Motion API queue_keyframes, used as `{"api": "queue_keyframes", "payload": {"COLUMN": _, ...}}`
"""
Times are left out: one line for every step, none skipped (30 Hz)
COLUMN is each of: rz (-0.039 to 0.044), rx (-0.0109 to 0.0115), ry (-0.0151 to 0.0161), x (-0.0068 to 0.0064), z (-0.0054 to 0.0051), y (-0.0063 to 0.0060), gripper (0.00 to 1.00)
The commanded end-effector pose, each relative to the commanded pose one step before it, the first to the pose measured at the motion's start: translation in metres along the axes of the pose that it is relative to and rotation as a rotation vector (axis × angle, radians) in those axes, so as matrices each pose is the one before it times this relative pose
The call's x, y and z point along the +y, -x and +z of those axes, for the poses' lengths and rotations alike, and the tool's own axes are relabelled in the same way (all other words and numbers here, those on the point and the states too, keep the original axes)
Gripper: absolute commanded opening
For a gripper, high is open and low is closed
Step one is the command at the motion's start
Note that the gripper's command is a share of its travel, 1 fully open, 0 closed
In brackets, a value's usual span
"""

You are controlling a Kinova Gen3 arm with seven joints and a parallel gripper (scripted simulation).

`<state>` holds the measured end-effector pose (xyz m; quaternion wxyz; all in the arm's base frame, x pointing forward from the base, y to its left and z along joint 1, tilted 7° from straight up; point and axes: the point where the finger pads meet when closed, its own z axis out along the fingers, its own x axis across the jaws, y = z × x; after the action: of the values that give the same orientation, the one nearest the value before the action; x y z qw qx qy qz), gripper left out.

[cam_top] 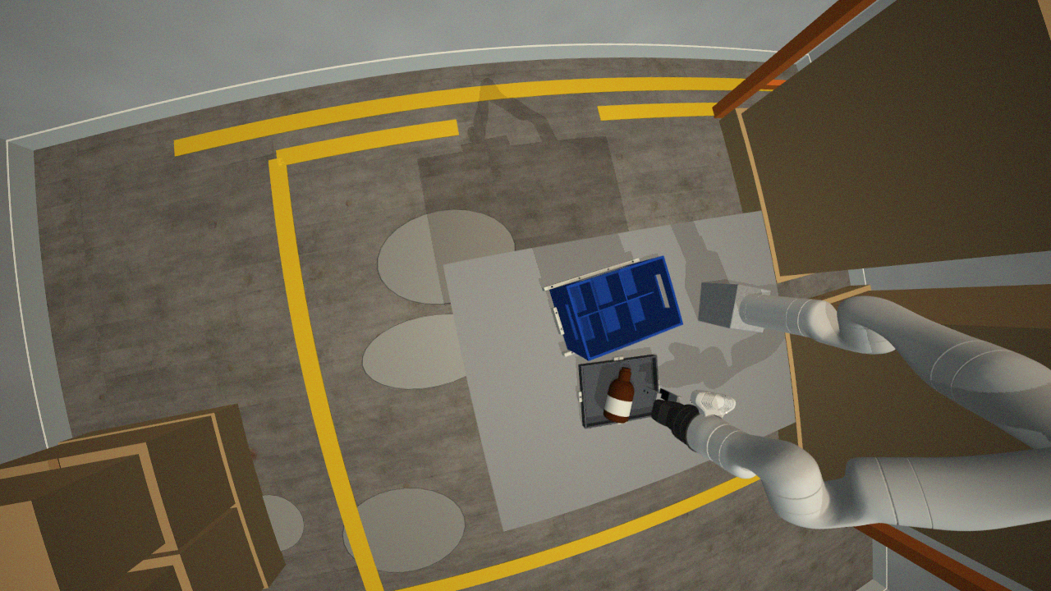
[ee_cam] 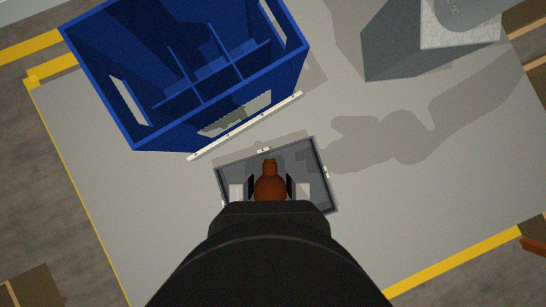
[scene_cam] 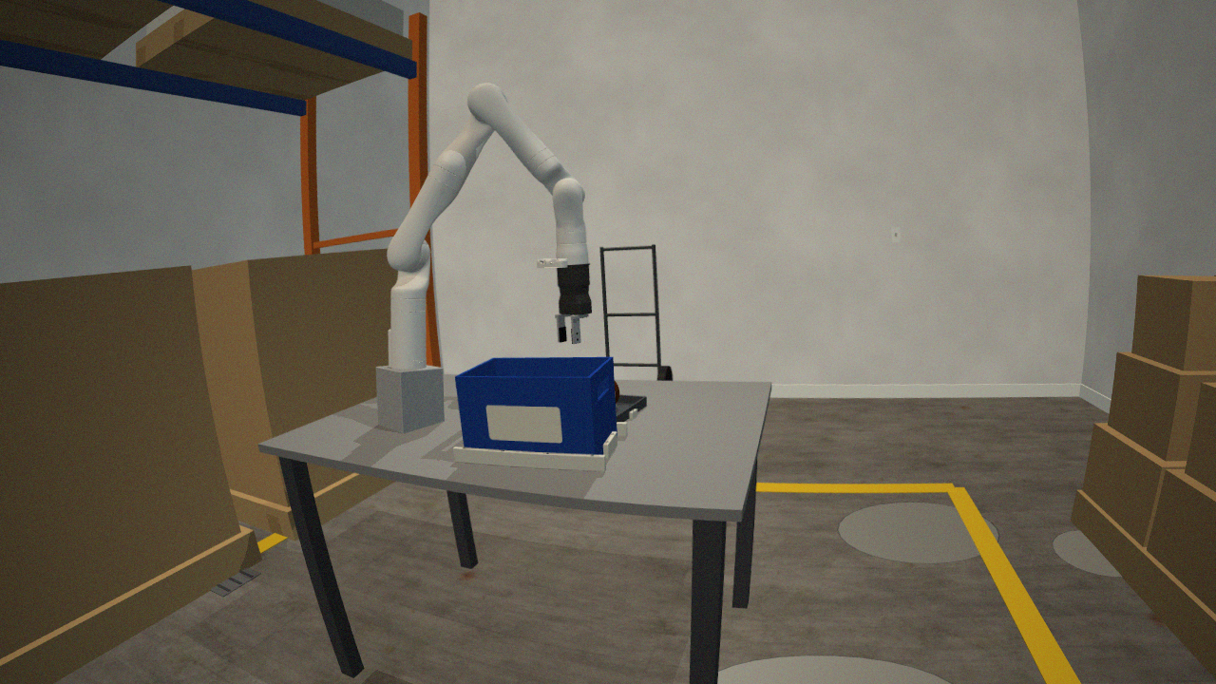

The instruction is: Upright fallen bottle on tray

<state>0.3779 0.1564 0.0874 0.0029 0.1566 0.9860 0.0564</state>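
The brown bottle point(cam_top: 618, 387) point(scene_cam: 617, 391) point(ee_cam: 270, 169) with a white label lies on its side in the dark grey tray point(cam_top: 583, 399) point(scene_cam: 633, 405) point(ee_cam: 330, 194), its neck pointing toward the crate side. My gripper point(cam_top: 656, 394) point(scene_cam: 568, 333) point(ee_cam: 270, 182) is open and empty, pointing down, well above the tray. In the wrist view its fingers appear on either side of the bottle's shoulder, and the gripper body hides the bottle's lower part. The blue crate point(cam_top: 672, 290) point(scene_cam: 586, 416) point(ee_cam: 171, 138) stands level beside the tray. In the exterior view it hides most of the bottle and tray.
White strips point(scene_cam: 526, 460) point(ee_cam: 245, 124) run along the crate's base. Small white clips point(ee_cam: 263, 150) sit at the tray's edges. The grey block point(cam_top: 718, 304) point(scene_cam: 409, 397) point(ee_cam: 390, 51) under the arm's base stands on the table beyond the crate's end.
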Motion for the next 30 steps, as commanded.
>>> {"api": "queue_keyframes", "payload": {"rz": 0.00001, "rx": -0.00143, "ry": 0.00114, "x": 0.00034, "z": -0.00063, "y": 0.00043, "gripper": 1.0}}
{"api": "queue_keyframes", "payload": {"rz": 0.0, "rx": 0.0, "ry": 0.0, "x": 0.0, "z": 0.0, "y": 0.0, "gripper": 1.0}}
{"api": "queue_keyframes", "payload": {"rz": 0.0, "rx": 0.0, "ry": 0.0, "x": 0.0, "z": 0.0, "y": 0.0, "gripper": 1.0}}
{"api": "queue_keyframes", "payload": {"rz": 0.0, "rx": 0.0, "ry": 0.0, "x": 0.0, "z": 0.0, "y": 0.0, "gripper": 1.0}}
{"api": "queue_keyframes", "payload": {"rz": 0.0, "rx": 0.0, "ry": 0.0, "x": 0.0, "z": 0.0, "y": 0.0, "gripper": 1.0}}
{"api": "queue_keyframes", "payload": {"rz": 0.0, "rx": 0.0, "ry": 0.0, "x": 0.0, "z": 0.0, "y": 0.0, "gripper": 1.0}}
{"api": "queue_keyframes", "payload": {"rz": 0.0, "rx": 0.0, "ry": 0.0, "x": 0.0, "z": 0.0, "y": 0.0, "gripper": 1.0}}
{"api": "queue_keyframes", "payload": {"rz": 0.0, "rx": 0.0, "ry": 0.0, "x": 0.0, "z": 0.0, "y": 0.0, "gripper": 1.0}}
{"api": "queue_keyframes", "payload": {"rz": 0.0, "rx": 0.0, "ry": 0.0, "x": 0.0, "z": 0.0, "y": 0.0, "gripper": 1.0}}
{"api": "queue_keyframes", "payload": {"rz": 0.0, "rx": 0.0, "ry": 0.0, "x": 0.0, "z": 0.0, "y": 0.0, "gripper": 1.0}}
{"api": "queue_keyframes", "payload": {"rz": 0.0, "rx": 0.0, "ry": 0.0, "x": 0.0, "z": 0.0, "y": 0.0, "gripper": 1.0}}
{"api": "queue_keyframes", "payload": {"rz": 0.0, "rx": 0.0, "ry": 0.0, "x": 0.0, "z": 0.0, "y": 0.0, "gripper": 1.0}}
{"api": "queue_keyframes", "payload": {"rz": 0.0, "rx": 0.0, "ry": 0.0, "x": 0.0, "z": 0.0, "y": 0.0, "gripper": 1.0}}
{"api": "queue_keyframes", "payload": {"rz": 0.0, "rx": 0.0, "ry": 0.0, "x": 0.0, "z": 0.0, "y": 0.0, "gripper": 1.0}}
{"api": "queue_keyframes", "payload": {"rz": 0.0, "rx": 0.0, "ry": 0.0, "x": 0.0, "z": 0.0, "y": 0.0, "gripper": 1.0}}
{"api": "queue_keyframes", "payload": {"rz": 0.0, "rx": 0.0, "ry": 0.0, "x": 0.0, "z": 0.0, "y": 0.0, "gripper": 1.0}}
{"api": "queue_keyframes", "payload": {"rz": 0.0, "rx": 0.0, "ry": 0.0, "x": 0.0, "z": 0.0, "y": 0.0, "gripper": 1.0}}
{"api": "queue_keyframes", "payload": {"rz": 0.0, "rx": 0.0, "ry": 0.0, "x": 0.0, "z": 0.0, "y": 0.0, "gripper": 1.0}}
{"api": "queue_keyframes", "payload": {"rz": 0.0, "rx": 0.0, "ry": 0.0, "x": 0.0, "z": 0.0, "y": 0.0, "gripper": 1.0}}
{"api": "queue_keyframes", "payload": {"rz": 0.0, "rx": 0.0, "ry": 0.0, "x": 0.0, "z": 0.0, "y": 0.0, "gripper": 1.0}}
{"api": "queue_keyframes", "payload": {"rz": 0.0, "rx": 0.0, "ry": 0.00001, "x": 0.0, "z": 0.00003, "y": 0.0, "gripper": 1.0}}
{"api": "queue_keyframes", "payload": {"rz": 0.00001, "rx": -0.00001, "ry": 0.00002, "x": 0.0, "z": 0.00008, "y": 0.0, "gripper": 1.0}}
{"api": "queue_keyframes", "payload": {"rz": 0.00001, "rx": -0.00001, "ry": 0.00003, "x": 0.0, "z": 0.00015, "y": 0.0, "gripper": 1.0}}
{"api": "queue_keyframes", "payload": {"rz": 0.00002, "rx": -0.00002, "ry": 0.00005, "x": 0.0, "z": 0.00024, "y": 0.0, "gripper": 1.0}}
{"api": "queue_keyframes", "payload": {"rz": 0.00002, "rx": -0.00003, "ry": 0.00007, "x": 0.0, "z": 0.00034, "y": 0.0, "gripper": 1.0}}
{"api": "queue_keyframes", "payload": {"rz": 0.00003, "rx": -0.00004, "ry": 0.00009, "x": 0.0, "z": 0.00046, "y": 0.0, "gripper": 1.0}}
{"api": "queue_keyframes", "payload": {"rz": 0.00004, "rx": -0.00005, "ry": 0.00012, "x": -0.00001, "z": 0.00059, "y": 0.0, "gripper": 1.0}}
{"api": "queue_keyframes", "payload": {"rz": 0.00005, "rx": -0.00006, "ry": 0.00015, "x": -0.00001, "z": 0.00073, "y": 0.0, "gripper": 1.0}}
{"api": "queue_keyframes", "payload": {"rz": 0.00005, "rx": -0.00008, "ry": 0.00018, "x": -0.00001, "z": 0.00087, "y": 0.0, "gripper": 1.0}}
{"api": "queue_keyframes", "payload": {"rz": 0.00006, "rx": -0.00009, "ry": 0.00021, "x": -0.00001, "z": 0.00102, "y": 0.0, "gripper": 1.0}}
